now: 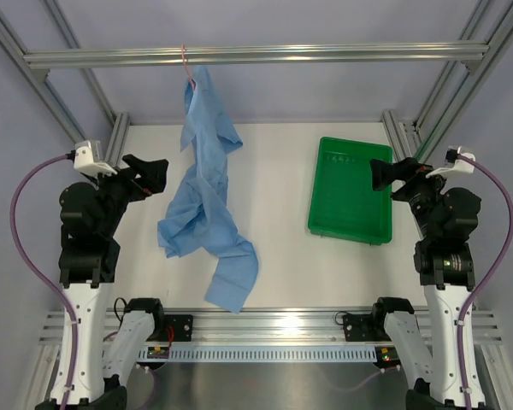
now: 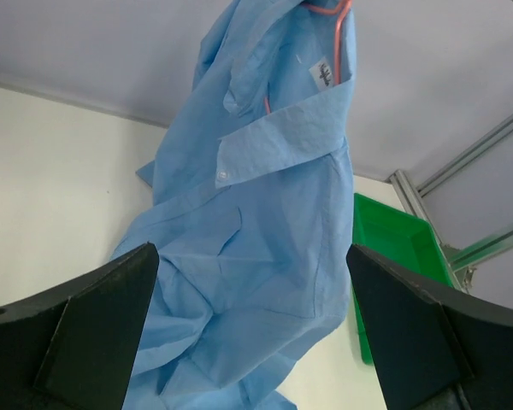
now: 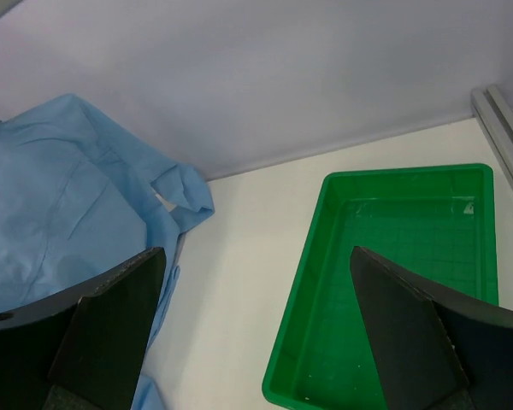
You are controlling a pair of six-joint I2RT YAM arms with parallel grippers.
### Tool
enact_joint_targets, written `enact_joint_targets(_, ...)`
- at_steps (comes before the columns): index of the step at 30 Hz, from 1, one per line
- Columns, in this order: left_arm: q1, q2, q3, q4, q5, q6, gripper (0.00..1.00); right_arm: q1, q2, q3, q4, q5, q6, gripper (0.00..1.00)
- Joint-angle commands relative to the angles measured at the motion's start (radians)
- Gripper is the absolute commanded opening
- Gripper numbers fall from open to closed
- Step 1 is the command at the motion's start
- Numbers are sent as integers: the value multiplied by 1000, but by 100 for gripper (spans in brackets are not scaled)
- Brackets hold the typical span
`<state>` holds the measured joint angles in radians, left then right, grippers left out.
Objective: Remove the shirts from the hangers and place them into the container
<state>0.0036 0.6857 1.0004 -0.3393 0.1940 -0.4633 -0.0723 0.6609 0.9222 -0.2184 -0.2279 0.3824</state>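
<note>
Light blue cloth of the shirt (image 1: 207, 205) is seen draped down from a pink wire hanger (image 1: 186, 67), which is hooked over the aluminium rail (image 1: 256, 56) spanning the far side of the frame above the table (image 1: 282, 265). The collar end is held up by the hanger, and in the left wrist view the pink wire is seen running inside the collar beside a small white label. Lower down, the cloth is crumpled on the table left of centre, and one end is trailed toward the near edge.

The green tray (image 1: 352, 190) is set on the right half of the table, closer to the far edge than to the near one, with its long sides running from near to far. It is kept well apart from the shirt by a strip of bare white table, and the shirt is wholly outside it.

The left fingers (image 1: 152, 173) are held above the table by the left edge and are spread wide apart. They are pointed toward the shirt, which is framed between them in the left wrist view, but no cloth is touched or gripped.

The right fingers (image 1: 383, 175) are likewise spread wide apart, with nothing clamped between them. In the top view they are seen over the tray's right rim, and in the right wrist view the tray is framed between them, with the shirt off to the left.
</note>
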Motion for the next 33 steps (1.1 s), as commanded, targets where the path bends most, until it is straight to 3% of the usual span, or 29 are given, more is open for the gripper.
enact_joint_targets(1,3,87,101,-67,10,34,99,-3,40,41,-35,-2,-4,100)
enact_joint_targets(8,-54,156,248,-171,-59,51,99,-3,74,59,-44,-54,23,99)
enact_joint_targets(10,-54,193,320,-191,-36,57,94,-3,77,60,-47,-53,24,100)
enact_joint_targets(21,-51,441,579,-173,160,86,91,-3,94,67,-62,-54,1,99)
enact_joint_targets(23,-10,489,615,-121,328,14,86,-3,91,66,-59,-53,-4,99)
enact_joint_targets(26,32,567,619,-6,462,-84,81,-3,89,72,-62,-53,-5,99)
enact_joint_targets(33,65,695,633,117,555,-155,75,-3,85,76,-53,-60,-11,100)
